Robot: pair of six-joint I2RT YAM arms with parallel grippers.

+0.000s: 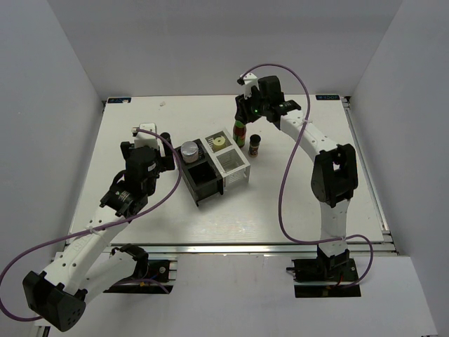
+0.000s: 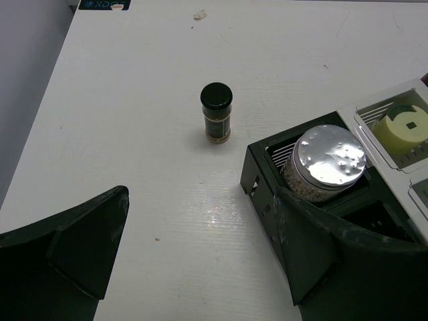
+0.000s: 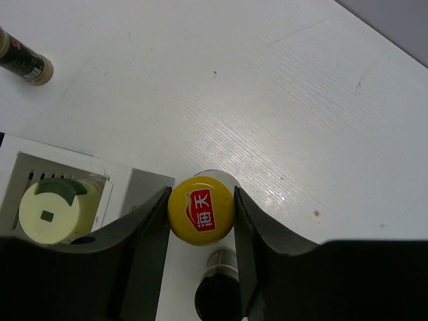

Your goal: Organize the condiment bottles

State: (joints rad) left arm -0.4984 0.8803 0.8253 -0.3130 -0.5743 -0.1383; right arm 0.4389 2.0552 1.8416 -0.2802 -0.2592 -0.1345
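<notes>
My right gripper [image 1: 247, 116] is shut on the yellow cap [image 3: 200, 210] of the tall red-green sauce bottle [image 1: 240, 133], which is upright just behind the rack's white side. A black-lidded spice jar [image 1: 255, 145] stands beside it and also shows in the right wrist view [image 3: 217, 294]. The second black-lidded spice jar [image 2: 217, 112] stands on the table ahead of my left gripper [image 2: 200, 267], which is open and empty. The silver-lidded jar [image 2: 328, 160] sits in a black rack compartment. The cream squat bottle [image 2: 400, 127] sits in a white compartment.
The black-and-white divided rack [image 1: 210, 184] stands mid-table, its front compartments empty. Its black corner [image 2: 257, 180] is close to my left gripper's right finger [image 2: 321, 247]. White walls enclose the table on three sides.
</notes>
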